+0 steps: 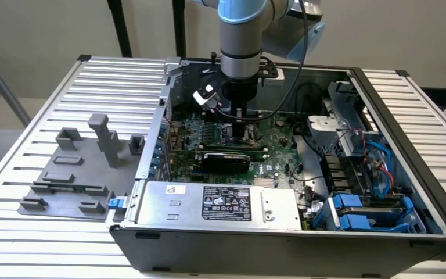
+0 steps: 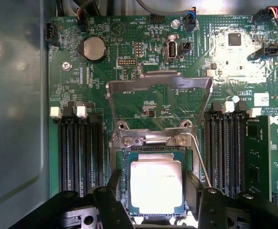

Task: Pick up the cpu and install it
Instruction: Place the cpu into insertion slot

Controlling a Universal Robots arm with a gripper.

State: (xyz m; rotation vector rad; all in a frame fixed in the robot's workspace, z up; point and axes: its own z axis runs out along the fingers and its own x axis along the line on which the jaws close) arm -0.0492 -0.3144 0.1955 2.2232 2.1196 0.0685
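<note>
Here the cpu (image 2: 156, 187) sits in its socket (image 2: 129, 157), between the open end effector (image 2: 154, 195) fingers.

Grey fixture blocks (image 1: 76, 174) on slatted table (image 1: 21, 232); open computer case (image 1: 285, 232) alongside.

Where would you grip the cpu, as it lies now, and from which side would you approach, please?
Probably straight from above, pinching two opposite thin edges: the cpu lies flat in its socket, lid frame swung open. The gripper straddles it, fingers flanking it.
</note>
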